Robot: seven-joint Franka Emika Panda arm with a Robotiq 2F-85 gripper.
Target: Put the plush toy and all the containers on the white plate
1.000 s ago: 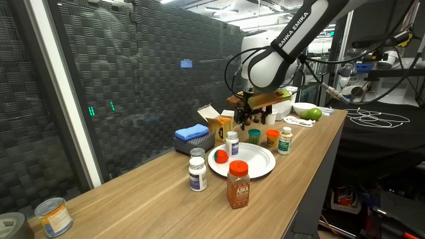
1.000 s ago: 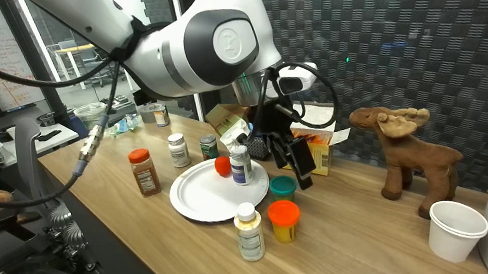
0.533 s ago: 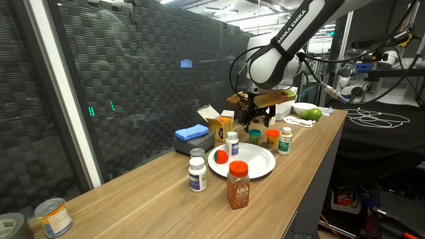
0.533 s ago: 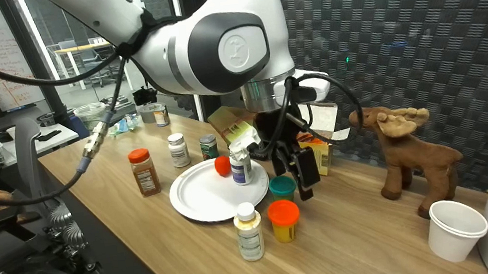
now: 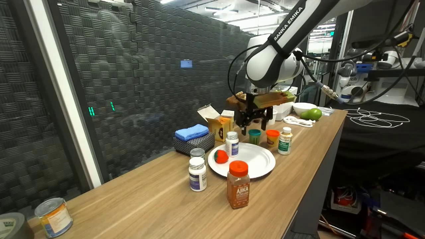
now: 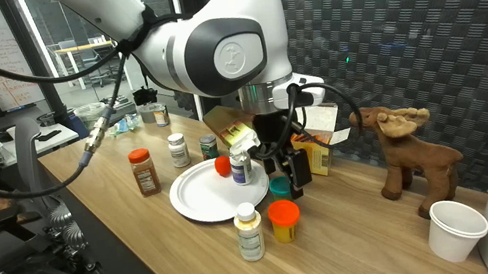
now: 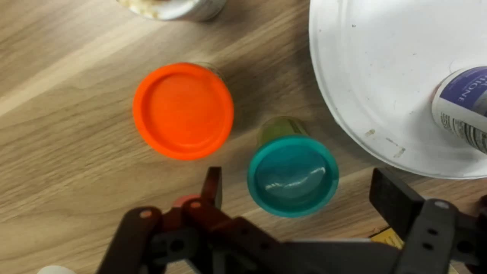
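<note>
My gripper [image 7: 295, 180] is open above the green-lidded tub [image 7: 293, 175], whose lid shows between the fingers without touching them in the wrist view. An orange-lidded tub [image 7: 183, 111] and a white-capped bottle [image 6: 250, 234] stand beside it. On the white plate [image 6: 205, 200] are a white pill bottle [image 6: 241, 171] and a red, strawberry-like piece [image 5: 221, 156]. Past the plate stand another white bottle [image 6: 179, 151], a small green can [image 6: 209, 148] and the red-lidded jar [image 6: 145, 173]. The plush toy [image 6: 415, 151], a brown moose, stands by the wall, partly hidden behind the gripper in an exterior view.
A yellow box [image 5: 220, 128] with raised flaps sits behind the green-lidded tub. A blue cloth [image 5: 192, 132] lies on a black box [image 5: 196, 143] near the plate. White paper cups [image 6: 456, 232] stand near the moose. A larger can [image 5: 54, 219] is at the table's far end.
The gripper has shifted across and come lower, ending over the green-lidded tub. Its jaws have stayed open, and the objects on the table have not moved.
</note>
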